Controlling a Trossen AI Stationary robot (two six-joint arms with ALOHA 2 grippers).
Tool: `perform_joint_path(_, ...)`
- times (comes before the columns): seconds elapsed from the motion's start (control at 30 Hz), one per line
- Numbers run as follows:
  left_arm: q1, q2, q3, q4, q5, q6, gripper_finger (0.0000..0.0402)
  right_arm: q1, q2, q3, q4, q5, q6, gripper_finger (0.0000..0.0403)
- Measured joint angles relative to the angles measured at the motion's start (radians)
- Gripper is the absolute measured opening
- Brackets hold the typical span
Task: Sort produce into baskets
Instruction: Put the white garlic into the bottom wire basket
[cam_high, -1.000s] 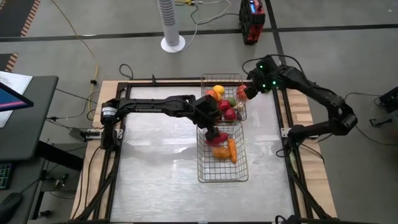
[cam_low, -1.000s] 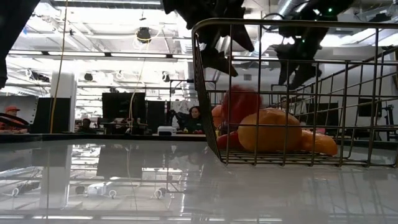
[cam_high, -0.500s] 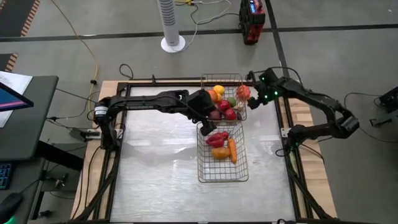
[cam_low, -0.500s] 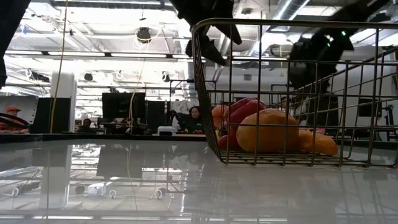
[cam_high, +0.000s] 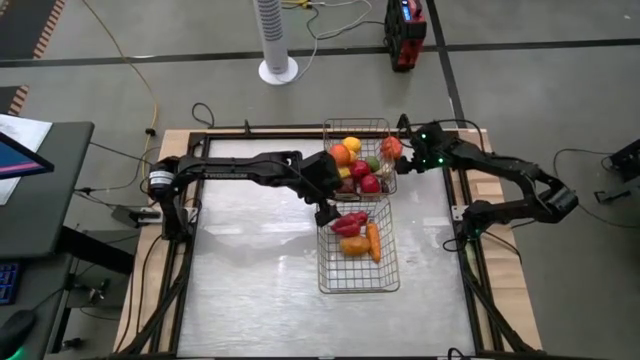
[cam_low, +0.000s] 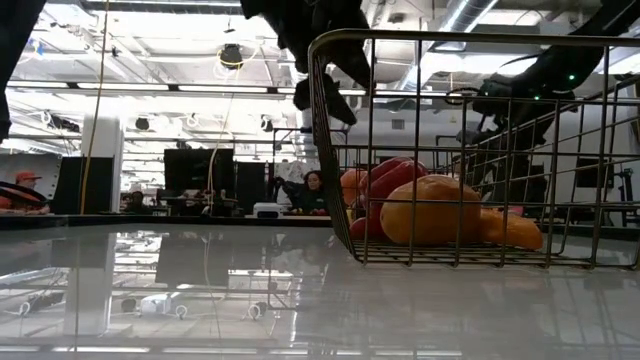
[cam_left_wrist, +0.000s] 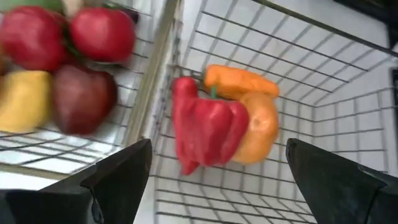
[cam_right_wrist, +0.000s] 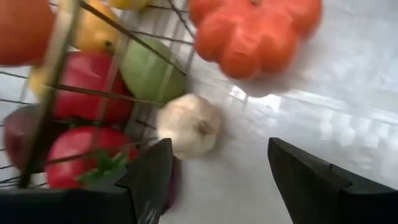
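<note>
1. Near basket (cam_high: 358, 285): sits on the table (cam_high: 250, 290), nearest the viewer in the high view. It holds a red pepper (cam_left_wrist: 202, 127), an orange fruit (cam_left_wrist: 258, 130) and a carrot (cam_left_wrist: 242, 81), grouped at its 12 o'clock end.
2. Left gripper (cam_high: 324, 211): hovers at that basket's 10 o'clock corner, jaws spread, holding nothing.
3. Far basket (cam_high: 362, 125): touches the near one, filled with red, yellow and orange produce.
4. Right gripper (cam_high: 408, 160): at the far basket's 3 o'clock side, jaws spread and empty. A ribbed tomato (cam_right_wrist: 255, 31) and garlic (cam_right_wrist: 188, 126) lie just outside the mesh.

Silver wire-mesh baskets (cam_high: 358, 262): I count two.
Dark two-finger grippers (cam_high: 322, 213): I see two.
Red bell peppers (cam_left_wrist: 202, 129): one.
</note>
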Motion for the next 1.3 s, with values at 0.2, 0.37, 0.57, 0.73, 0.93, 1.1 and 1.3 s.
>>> perform_joint_path(0.2, 0.005, -0.035, -0.111, 0.138, 0.025, -0.032, 0.0357, 0.001, 0.000, -0.060, 0.027, 0.005, 0.048, 0.0284)
perform_joint_path(0.37, 0.017, -0.106, -0.191, 0.250, -0.007, -0.053, 0.0357, 0.001, 0.000, -0.127, 0.169, 0.006, 0.130, 0.0250)
perform_joint_path(0.57, 0.018, -0.224, -0.315, 0.311, -0.099, -0.077, 0.0357, 0.011, 0.001, -0.145, 0.291, -0.020, 0.187, 0.0193)
perform_joint_path(0.73, 0.040, -0.318, -0.419, 0.314, -0.192, -0.134, 0.0357, 0.010, 0.029, -0.145, 0.314, -0.021, 0.210, 0.0155)
perform_joint_path(0.93, 0.072, -0.406, -0.463, 0.318, -0.287, -0.168, 0.0357, 0.024, 0.079, -0.146, 0.344, -0.018, 0.219, 0.0123)
perform_joint_path(1.1, 0.084, -0.448, -0.462, 0.313, -0.350, -0.169, 0.0357, 0.029, 0.121, -0.146, 0.420, -0.021, 0.246, 0.0113)
perform_joint_path(1.3, 0.085, -0.463, -0.461, 0.266, -0.375, -0.169, 0.0357, 0.038, 0.173, -0.146, 0.457, -0.048, 0.236, 0.0085)
